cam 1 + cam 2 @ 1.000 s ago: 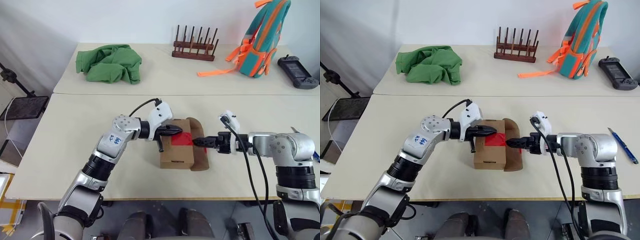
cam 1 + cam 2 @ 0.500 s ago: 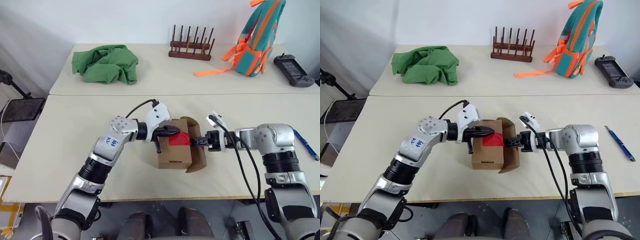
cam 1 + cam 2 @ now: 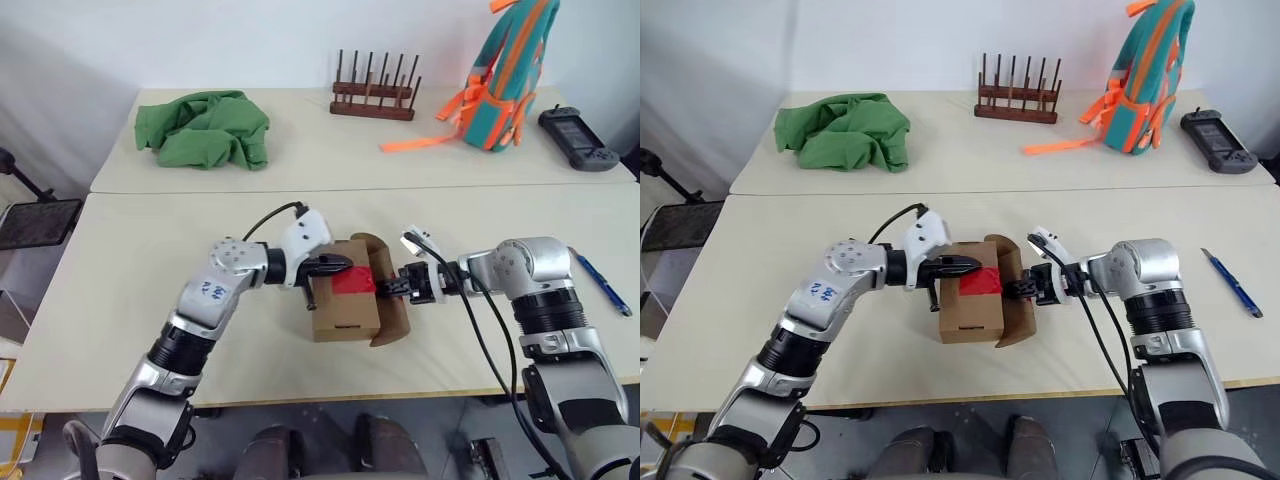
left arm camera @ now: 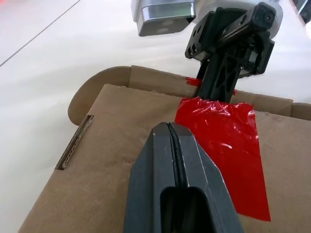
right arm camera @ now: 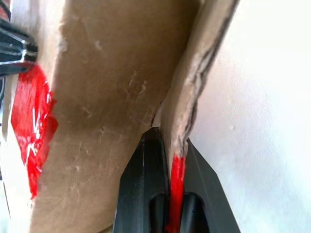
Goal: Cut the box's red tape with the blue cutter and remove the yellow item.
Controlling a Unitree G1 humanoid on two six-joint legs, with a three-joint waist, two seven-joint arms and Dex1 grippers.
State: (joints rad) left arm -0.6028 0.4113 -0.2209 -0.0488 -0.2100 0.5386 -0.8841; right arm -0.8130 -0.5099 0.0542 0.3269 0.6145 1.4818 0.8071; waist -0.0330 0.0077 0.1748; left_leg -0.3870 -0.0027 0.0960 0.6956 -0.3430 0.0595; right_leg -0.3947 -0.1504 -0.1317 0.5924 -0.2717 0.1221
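Brown cardboard box [image 3: 345,308] with bright red tape [image 3: 352,281], blue cutter [image 3: 600,283], green cloth [image 3: 201,128], teal-and-orange backpack [image 3: 508,68], cream worktop [image 3: 140,260].

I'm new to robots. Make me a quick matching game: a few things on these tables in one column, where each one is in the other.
Things:
1. blue cutter
2. green cloth
3. backpack
4. red tape

Places:
A. on top of the box
B. back table, left end
C. front table, near its right edge
D. back table, towards the right end

Pairs: 1-C, 2-B, 3-D, 4-A
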